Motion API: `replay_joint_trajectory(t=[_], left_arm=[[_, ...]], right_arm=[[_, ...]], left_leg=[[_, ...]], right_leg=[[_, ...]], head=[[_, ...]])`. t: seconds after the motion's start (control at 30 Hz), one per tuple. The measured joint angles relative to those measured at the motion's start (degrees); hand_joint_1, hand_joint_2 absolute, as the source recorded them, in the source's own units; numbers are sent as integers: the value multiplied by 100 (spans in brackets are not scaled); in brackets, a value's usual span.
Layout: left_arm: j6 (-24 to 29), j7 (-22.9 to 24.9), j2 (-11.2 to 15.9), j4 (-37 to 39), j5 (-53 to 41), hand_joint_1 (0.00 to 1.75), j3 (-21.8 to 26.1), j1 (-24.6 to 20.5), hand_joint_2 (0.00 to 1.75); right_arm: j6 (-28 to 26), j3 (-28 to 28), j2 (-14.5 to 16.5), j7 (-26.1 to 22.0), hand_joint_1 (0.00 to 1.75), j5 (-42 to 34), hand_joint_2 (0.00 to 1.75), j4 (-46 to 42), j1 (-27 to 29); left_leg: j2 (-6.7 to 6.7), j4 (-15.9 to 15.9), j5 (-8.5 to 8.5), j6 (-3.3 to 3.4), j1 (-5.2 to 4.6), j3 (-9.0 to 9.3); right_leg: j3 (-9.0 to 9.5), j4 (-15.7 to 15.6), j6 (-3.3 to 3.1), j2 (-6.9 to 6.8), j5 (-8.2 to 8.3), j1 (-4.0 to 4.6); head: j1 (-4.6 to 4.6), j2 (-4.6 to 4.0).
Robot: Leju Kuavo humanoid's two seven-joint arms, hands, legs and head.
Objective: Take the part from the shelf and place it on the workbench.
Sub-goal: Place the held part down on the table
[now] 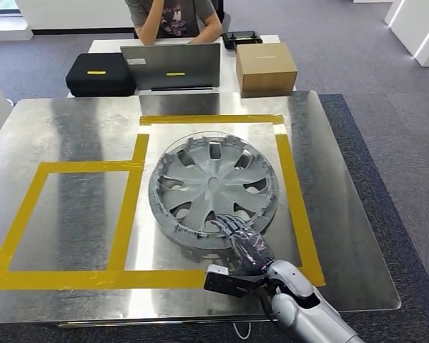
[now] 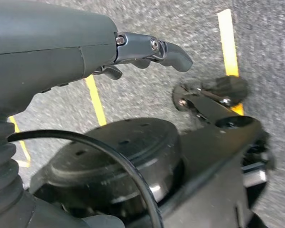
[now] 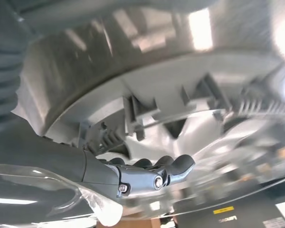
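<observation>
The part is a grey plastic hubcap (image 1: pixel 212 186). It lies on the steel workbench (image 1: pixel 342 214), inside the right-hand yellow-taped square. My right hand (image 1: pixel 244 243) reaches in from the near edge and grips the hubcap's near rim, with its fingers over the rim. The right wrist view shows the ribbed, clipped rim of the hubcap (image 3: pixel 162 95) close up. There the thumb and dark fingers of my right hand (image 3: pixel 148 173) lie against it. My left hand (image 2: pixel 148 50) hangs over grey carpet with its fingers apart, holding nothing.
Yellow tape (image 1: pixel 127 207) marks two squares on the bench; the left one is bare. Behind the bench, a table carries a laptop (image 1: pixel 171 66), a black case (image 1: pixel 100 73) and a cardboard box (image 1: pixel 265 68). A person (image 1: pixel 174 18) sits there.
</observation>
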Motion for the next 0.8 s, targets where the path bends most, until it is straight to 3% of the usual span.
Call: replay_joint_trajectory(t=[0.2, 0.33, 0.6, 0.8], left_arm=[[155, 121, 1, 0, -48, 0, -68, 19, 175], [316, 196, -7, 0, 82, 0, -99, 35, 175], [556, 240, -83, 4, 315, 0, -97, 80, 175], [620, 201, -104, 7, 250, 0, -103, 70, 175]], right_arm=[[-105, 120, -35, -103, 0, -80, 0, -438, 391], [-369, 116, -271, -232, 0, -314, 0, -1149, 998], [-1854, -38, -955, -26, 0, -799, 0, -2635, 2413], [-2182, -43, -1262, -36, 0, -642, 0, -3303, 2738]], left_leg=[[-3, 4, -3, 4, -2, -14], [-15, 5, -16, 14, -8, -24], [-33, 7, -39, 32, -27, -38], [-36, 7, -42, 35, -33, -36]], right_leg=[[4, 0, 4, -11, -3, -3], [4, 0, 8, -28, -16, -9], [-2, -2, 23, -39, -43, -28], [1, -2, 33, -46, -48, -34]], head=[[0, -1], [1, 0], [1, 1], [0, -1]])
